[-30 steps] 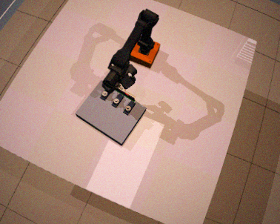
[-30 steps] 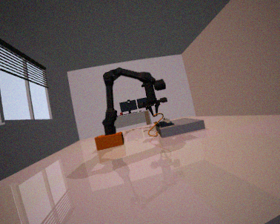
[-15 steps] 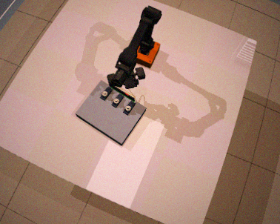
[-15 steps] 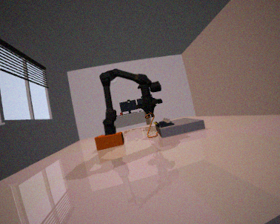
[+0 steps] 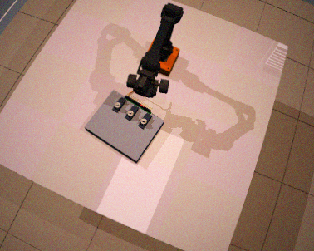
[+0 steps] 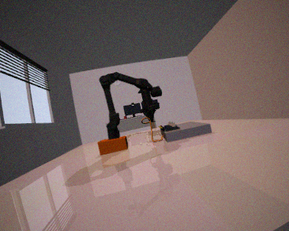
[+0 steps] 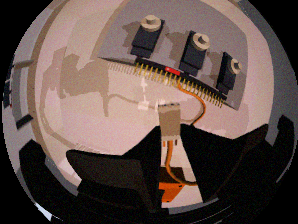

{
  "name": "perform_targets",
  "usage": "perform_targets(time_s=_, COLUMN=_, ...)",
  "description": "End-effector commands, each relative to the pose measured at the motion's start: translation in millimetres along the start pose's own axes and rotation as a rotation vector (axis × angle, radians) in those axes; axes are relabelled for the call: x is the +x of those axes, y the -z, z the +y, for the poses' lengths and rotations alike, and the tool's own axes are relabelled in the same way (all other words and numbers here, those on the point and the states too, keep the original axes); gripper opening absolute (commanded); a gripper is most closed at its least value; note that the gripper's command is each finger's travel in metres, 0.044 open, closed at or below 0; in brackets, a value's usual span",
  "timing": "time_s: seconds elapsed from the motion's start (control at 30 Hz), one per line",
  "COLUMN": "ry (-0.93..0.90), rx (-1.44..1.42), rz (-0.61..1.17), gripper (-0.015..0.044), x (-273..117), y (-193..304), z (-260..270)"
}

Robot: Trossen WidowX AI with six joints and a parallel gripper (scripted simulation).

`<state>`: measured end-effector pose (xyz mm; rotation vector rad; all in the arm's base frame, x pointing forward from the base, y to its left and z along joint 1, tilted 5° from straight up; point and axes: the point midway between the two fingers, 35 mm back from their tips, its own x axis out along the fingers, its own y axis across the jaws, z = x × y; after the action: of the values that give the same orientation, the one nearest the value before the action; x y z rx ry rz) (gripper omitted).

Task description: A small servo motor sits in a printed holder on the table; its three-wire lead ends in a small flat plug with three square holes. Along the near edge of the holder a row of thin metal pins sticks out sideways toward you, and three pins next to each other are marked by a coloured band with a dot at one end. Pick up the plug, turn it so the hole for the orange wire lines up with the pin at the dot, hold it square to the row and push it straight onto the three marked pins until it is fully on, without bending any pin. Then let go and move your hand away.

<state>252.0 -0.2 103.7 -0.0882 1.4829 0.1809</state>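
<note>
My gripper (image 7: 169,128) (image 6: 152,119) is shut on the pale flat plug (image 7: 170,119), which sits between the fingertips. The plug's end with small dark holes faces the pin row, and its wires leave from the opposite end. The row of thin metal pins (image 7: 159,75) runs along the edge of the grey block (image 7: 220,25) (image 5: 119,135). A red band (image 7: 172,71) marks part of the row; its dot cannot be made out. The plug is apart from the pins, with a gap between. An orange lead (image 7: 203,107) (image 6: 151,131) loops beside the plug toward the block.
Three dark servos with pale round tops stand on the block: one servo (image 7: 145,42) (image 5: 119,104), a middle servo (image 7: 194,57) (image 5: 131,112) and a third servo (image 7: 227,75) (image 5: 144,121). The arm's orange base (image 5: 170,62) (image 6: 112,146) (image 7: 172,192) stands across from the pin side.
</note>
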Motion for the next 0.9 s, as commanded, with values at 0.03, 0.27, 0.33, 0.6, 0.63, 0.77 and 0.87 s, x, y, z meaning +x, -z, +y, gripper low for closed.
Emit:
perform_targets(time_s=0.03, ry=0.003, rx=0.162, rz=-0.002, gripper=0.0000, x=2, y=7, z=8)
perform_targets(time_s=0.27, ry=0.001, rx=0.369, rz=-0.001, gripper=0.0000, x=4, y=17, z=18)
perform_targets(time_s=0.33, ry=0.001, rx=0.371, rz=-0.001, gripper=0.0000, x=7, y=17, z=18)
perform_targets(time_s=0.6, ry=0.001, rx=0.409, rz=-0.001, gripper=0.0000, x=41, y=19, z=20)
perform_targets(time_s=0.63, ry=0.001, rx=0.412, rz=-0.001, gripper=0.0000, x=44, y=19, z=20)
perform_targets(time_s=0.77, ry=0.001, rx=0.413, rz=-0.001, gripper=0.0000, x=45, y=19, z=20)
perform_targets(time_s=0.87, ry=0.001, rx=0.413, rz=-0.001, gripper=0.0000, x=44, y=13, z=17)
